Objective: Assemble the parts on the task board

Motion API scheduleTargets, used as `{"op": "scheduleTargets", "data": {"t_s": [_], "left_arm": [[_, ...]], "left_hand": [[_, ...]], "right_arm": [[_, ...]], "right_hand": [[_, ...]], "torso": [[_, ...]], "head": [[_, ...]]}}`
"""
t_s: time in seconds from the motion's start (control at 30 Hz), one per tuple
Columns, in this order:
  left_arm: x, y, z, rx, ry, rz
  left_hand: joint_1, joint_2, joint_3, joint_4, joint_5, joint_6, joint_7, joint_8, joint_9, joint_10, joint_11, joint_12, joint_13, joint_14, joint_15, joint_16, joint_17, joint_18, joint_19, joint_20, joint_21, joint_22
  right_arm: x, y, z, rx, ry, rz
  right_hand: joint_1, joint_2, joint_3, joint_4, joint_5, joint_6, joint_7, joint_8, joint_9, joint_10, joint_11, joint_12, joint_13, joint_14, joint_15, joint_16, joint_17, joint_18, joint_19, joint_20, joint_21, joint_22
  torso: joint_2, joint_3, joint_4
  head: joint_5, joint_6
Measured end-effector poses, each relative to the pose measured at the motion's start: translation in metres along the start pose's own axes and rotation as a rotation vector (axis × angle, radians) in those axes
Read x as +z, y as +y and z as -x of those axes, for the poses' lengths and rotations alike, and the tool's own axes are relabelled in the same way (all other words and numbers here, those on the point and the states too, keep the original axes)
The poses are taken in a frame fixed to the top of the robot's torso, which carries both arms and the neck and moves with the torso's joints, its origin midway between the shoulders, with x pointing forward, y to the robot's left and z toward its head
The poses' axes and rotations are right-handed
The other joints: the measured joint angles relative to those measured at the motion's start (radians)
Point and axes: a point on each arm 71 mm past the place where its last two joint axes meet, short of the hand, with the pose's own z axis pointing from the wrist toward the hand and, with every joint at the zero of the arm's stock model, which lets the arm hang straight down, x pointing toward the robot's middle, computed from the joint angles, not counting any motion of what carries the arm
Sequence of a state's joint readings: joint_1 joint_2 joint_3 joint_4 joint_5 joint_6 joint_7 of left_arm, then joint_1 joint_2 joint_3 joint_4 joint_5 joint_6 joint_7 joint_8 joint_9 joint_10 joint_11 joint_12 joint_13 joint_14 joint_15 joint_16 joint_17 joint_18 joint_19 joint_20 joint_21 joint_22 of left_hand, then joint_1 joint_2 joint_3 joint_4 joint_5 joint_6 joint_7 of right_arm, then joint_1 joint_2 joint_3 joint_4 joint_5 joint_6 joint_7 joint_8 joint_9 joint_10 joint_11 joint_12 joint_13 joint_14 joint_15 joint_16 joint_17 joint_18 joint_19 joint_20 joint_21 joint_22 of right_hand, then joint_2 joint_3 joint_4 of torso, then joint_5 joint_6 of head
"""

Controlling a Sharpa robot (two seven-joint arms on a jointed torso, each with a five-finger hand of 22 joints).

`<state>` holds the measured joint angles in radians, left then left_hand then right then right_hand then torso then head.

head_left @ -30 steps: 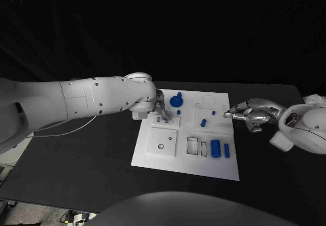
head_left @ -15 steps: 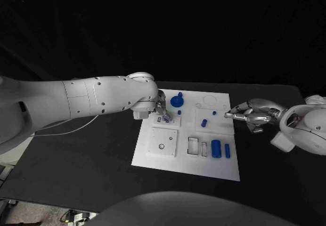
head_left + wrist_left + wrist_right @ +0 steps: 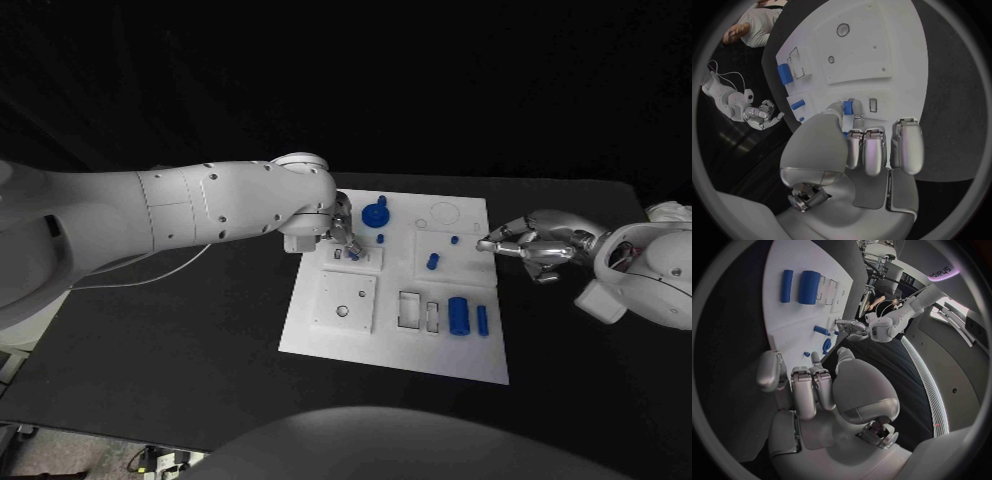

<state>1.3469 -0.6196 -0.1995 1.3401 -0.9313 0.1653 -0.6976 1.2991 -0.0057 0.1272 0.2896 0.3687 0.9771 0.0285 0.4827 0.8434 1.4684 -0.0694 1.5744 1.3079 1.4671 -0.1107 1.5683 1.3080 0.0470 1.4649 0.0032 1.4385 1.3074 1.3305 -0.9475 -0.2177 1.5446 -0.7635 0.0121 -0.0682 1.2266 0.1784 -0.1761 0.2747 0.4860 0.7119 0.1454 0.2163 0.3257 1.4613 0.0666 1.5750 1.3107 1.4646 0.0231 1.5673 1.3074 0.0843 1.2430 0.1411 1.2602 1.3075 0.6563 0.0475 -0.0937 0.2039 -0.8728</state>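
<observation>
The white task board [image 3: 387,342] lies mid-table. My left hand [image 3: 340,232] hovers over the board's far left corner and pinches a small blue part [image 3: 847,107] between thumb and a finger, close to a small slot [image 3: 873,105]. My right hand [image 3: 525,244] hangs at the board's right edge with its fingers curled in and nothing in them, as the right wrist view also shows [image 3: 814,385]. On the board sit a round blue knob [image 3: 375,213], a short blue peg [image 3: 431,261], a thick blue cylinder [image 3: 457,314] and a thin blue bar [image 3: 482,319].
A raised white plate with two holes [image 3: 346,300] and two rectangular pockets [image 3: 411,310] take up the board's near half. Black table [image 3: 173,340] spreads on all sides. My left arm [image 3: 202,215] reaches across the table's left part.
Both hands have barely moved; the left hand still holds the small blue part over the same corner.
</observation>
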Motion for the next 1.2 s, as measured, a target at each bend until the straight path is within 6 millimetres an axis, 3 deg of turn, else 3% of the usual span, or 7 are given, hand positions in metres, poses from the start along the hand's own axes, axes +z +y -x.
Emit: {"op": "scheduleTargets", "data": {"t_s": [0.9, 1.1, 1.2], "left_arm": [[0.0017, 0.0011, -0.0009, 0.001, 0.023, 0.003], [0.0022, 0.0014, -0.0006, -0.001, 0.024, 0.004], [0.0025, 0.0017, -0.0004, -0.002, 0.025, 0.006]], "left_hand": [[-0.003, -0.003, 0.012, -0.005, 0.0, 0.0, 0.0, 0.0, -0.004, -0.001, 0.001, 0.0, 0.0, 0.0, 0.0, 0.0, 0.0, 0.0, 0.0, 0.0, -0.002, 0.0], [-0.002, -0.002, 0.017, 0.0, -0.003, 0.0, 0.0, -0.013, -0.007, -0.002, 0.001, 0.0, 0.0, 0.0, 0.0, 0.0, 0.0, 0.0, 0.0, 0.0, -0.006, 0.0], [-0.003, -0.002, 0.022, -0.002, -0.025, 0.0, 0.0, -0.029, -0.016, -0.002, 0.002, 0.0, 0.0, 0.0, 0.0, 0.0, 0.0, 0.0, 0.0, 0.0, -0.006, 0.0]], "right_arm": [[0.0001, -0.0002, -0.0004, 0.0, 0.004, -0.005], [0.0002, -0.0002, -0.0005, 0.0, 0.005, -0.006], [0.0003, -0.0002, -0.0006, 0.001, 0.006, -0.007]], "right_hand": [[0.004, -0.004, 0.0, 0.0, 0.004, 0.0, 0.0, 0.0, -0.001, 0.0, 0.0, -0.001, 0.0, 0.0, 0.0, 0.0, 0.001, 0.0, -0.007, 0.0, -0.008, 0.0], [0.004, -0.004, 0.003, -0.003, 0.004, 0.0, 0.0, 0.0, -0.001, 0.0, 0.0, -0.001, 0.0, 0.0, 0.0, 0.0, 0.001, 0.0, -0.007, 0.0, -0.012, 0.0], [0.004, -0.004, 0.003, -0.003, 0.004, 0.0, 0.0, 0.0, -0.001, 0.0, 0.0, -0.001, 0.0, 0.0, 0.0, 0.0, 0.001, 0.0, -0.007, 0.0, -0.012, 0.0]], "torso": [[-0.001, 0.0, 0.001], [-0.001, 0.0001, 0.0005], [-0.001, 0.0001, 0.0005]], "head": [[0.007, 0.0], [0.008, 0.0], [0.008, 0.0]]}}
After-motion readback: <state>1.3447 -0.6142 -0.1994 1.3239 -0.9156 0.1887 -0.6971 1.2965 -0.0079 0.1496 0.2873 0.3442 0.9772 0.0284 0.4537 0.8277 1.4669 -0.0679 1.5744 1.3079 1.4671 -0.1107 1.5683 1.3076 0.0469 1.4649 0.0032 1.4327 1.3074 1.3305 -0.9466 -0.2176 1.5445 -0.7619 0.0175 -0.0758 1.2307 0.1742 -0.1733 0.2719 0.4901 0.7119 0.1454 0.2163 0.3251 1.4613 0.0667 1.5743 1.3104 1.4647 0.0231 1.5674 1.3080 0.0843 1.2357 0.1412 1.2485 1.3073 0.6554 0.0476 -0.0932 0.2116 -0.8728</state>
